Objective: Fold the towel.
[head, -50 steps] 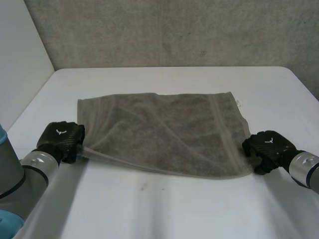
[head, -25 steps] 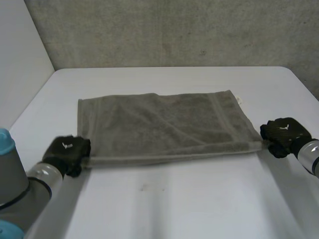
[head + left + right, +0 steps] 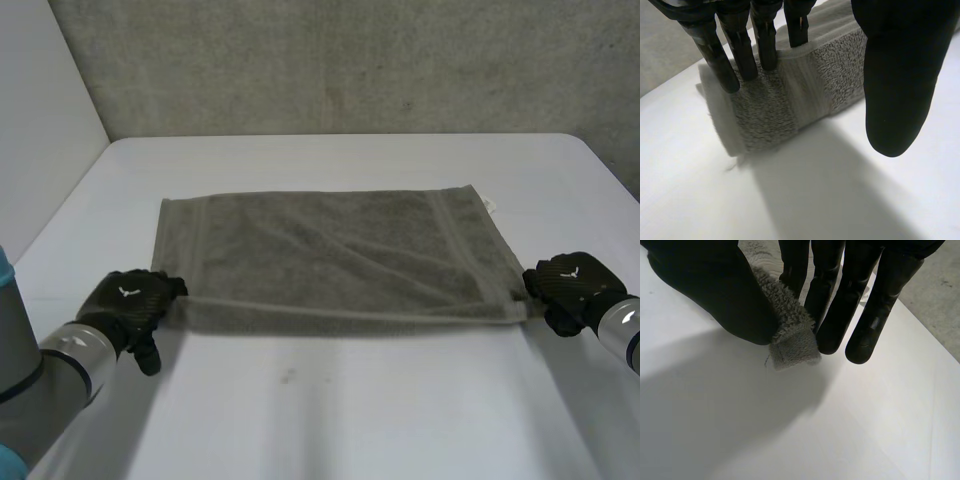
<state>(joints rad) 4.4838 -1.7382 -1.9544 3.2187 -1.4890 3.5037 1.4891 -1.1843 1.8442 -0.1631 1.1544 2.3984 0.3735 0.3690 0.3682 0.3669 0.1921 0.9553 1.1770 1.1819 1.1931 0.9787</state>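
Observation:
A grey-green towel (image 3: 330,250) lies folded double on the white table (image 3: 330,420), its doubled edge toward me. My left hand (image 3: 128,300) is at the towel's near left corner. Its straight fingers (image 3: 742,50) rest on top of the towel (image 3: 770,107) while the thumb (image 3: 897,75) stands apart above the table, so the hand is open. My right hand (image 3: 570,283) is at the near right corner. There the thumb (image 3: 705,285) and fingers (image 3: 835,300) pinch the towel's corner (image 3: 792,340) just above the table.
A grey wall (image 3: 350,60) runs behind the table and a white wall (image 3: 40,130) stands at the left. The table's right edge (image 3: 610,170) lies close to the right hand. A small mark (image 3: 288,376) shows on the table in front of the towel.
The towel's near edge has been drawn toward me and laid down flat and straight. My left hand has opened and let go of its corner. The right hand keeps its pinch.

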